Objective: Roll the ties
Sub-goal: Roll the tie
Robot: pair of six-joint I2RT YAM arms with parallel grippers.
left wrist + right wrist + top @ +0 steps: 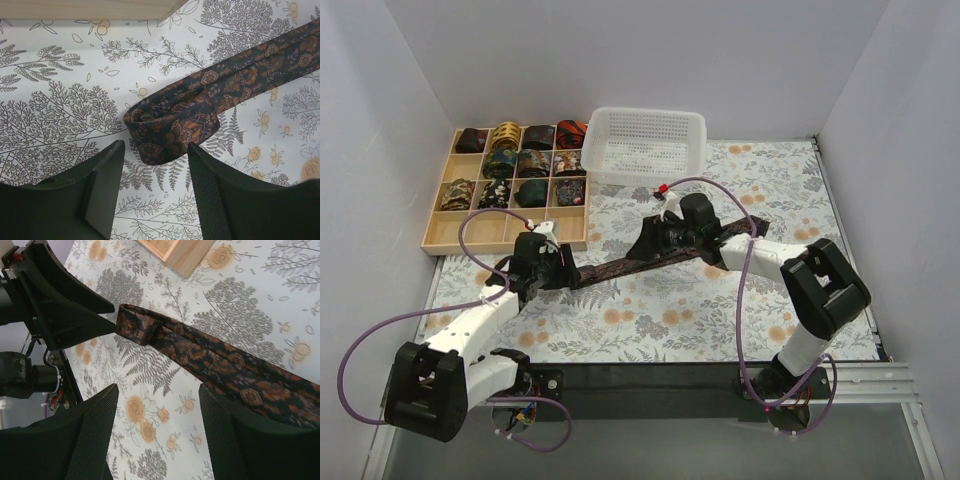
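Your left tool (155, 150) and right tool (157, 390) both gape wide, empty. Across the desk (720, 320), mid-frame, the tie (620, 267) lies diagonally, laid straight for even rolling. Its small coil (170, 131) sits at the left tool's mouth, seemingly untouched.

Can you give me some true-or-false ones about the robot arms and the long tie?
1. The tie is rolled up all the way. False: only one end is folded over; the rest lies stretched out.
2. The wooden tray has rolled ties in it. True.
3. The left gripper is squeezing the tie. False: it is open, with the folded end near its fingertips.
4. The white basket stands next to the tray. True.
5. The right gripper is open. True.
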